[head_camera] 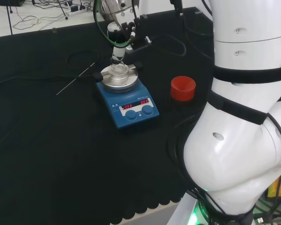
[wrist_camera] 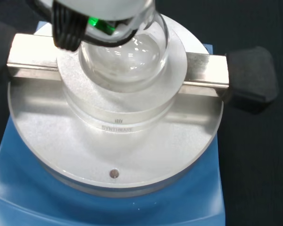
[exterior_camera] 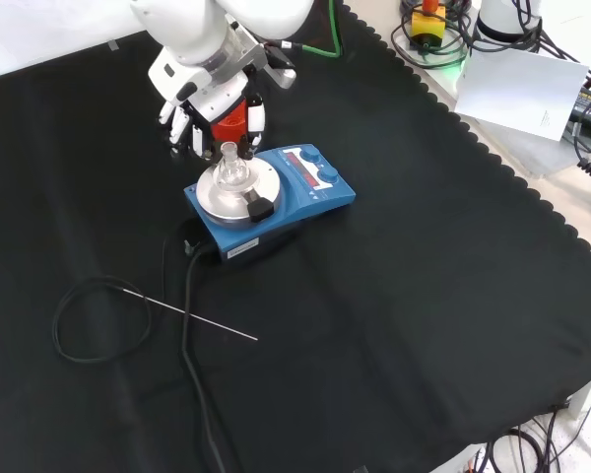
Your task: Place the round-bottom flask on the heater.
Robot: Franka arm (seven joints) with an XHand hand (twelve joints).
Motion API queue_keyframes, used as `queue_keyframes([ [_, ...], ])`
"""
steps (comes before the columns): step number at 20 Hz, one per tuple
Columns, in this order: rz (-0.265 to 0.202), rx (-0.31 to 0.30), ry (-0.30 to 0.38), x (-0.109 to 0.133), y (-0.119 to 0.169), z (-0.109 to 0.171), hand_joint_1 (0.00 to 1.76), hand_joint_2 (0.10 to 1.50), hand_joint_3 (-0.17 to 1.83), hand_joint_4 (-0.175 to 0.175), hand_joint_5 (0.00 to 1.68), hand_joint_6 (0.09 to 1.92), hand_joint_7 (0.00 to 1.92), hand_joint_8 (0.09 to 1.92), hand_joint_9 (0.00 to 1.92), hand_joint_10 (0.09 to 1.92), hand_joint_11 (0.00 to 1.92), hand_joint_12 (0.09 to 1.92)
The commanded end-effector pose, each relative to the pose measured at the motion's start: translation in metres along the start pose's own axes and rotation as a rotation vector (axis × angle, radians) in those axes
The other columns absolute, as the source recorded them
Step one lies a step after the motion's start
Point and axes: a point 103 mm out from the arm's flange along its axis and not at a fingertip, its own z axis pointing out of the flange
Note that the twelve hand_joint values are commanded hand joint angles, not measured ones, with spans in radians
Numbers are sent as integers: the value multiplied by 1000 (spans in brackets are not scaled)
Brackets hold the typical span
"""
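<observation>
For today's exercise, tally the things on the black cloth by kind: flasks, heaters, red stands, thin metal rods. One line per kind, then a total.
Round-bottom flask: 1, sitting on the heater's metal block
Heater: 1, blue
Red ribbed stand: 1
Thin metal rod: 1
Total: 4

Front view looks from behind, head view faces it, wrist view close; all share the heater (head_camera: 127,96).

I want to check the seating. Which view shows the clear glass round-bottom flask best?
The wrist view: the clear glass round-bottom flask sits in the round metal block on the blue heater. Head and front views show it small.
</observation>
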Motion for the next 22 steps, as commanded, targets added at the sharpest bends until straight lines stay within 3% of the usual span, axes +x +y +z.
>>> queue_keyframes([
  [1, -6, 12, 35, -3, 0, 1, 1091, 684, 701, 175, 1158, 895, 458, 715, 730, 602, 422, 1316],
  [3, -18, 26, 52, -3, 0, 1, 1077, 756, 570, 175, 1136, 874, 421, 724, 696, 613, 402, 1324],
  [5, -28, 27, 61, -5, -1, 1, 968, 726, 498, 40, 984, 852, 373, 735, 642, 640, 361, 1340],
  [6, -28, 28, 65, -5, -2, 0, 937, 702, 507, -2, 924, 854, 356, 741, 623, 654, 348, 1345],
  [7, -28, 31, 69, -6, -3, 0, 918, 679, 521, -22, 873, 852, 342, 745, 605, 663, 333, 1353],
  [14, -22, 33, 60, 0, -9, -5, 892, 628, 553, -38, 763, 840, 289, 744, 549, 679, 284, 1371],
  [22, 17, -34, 99, -25, -51, -24, 881, 616, 560, -45, 655, 817, 269, 743, 530, 686, 250, 1377],
])
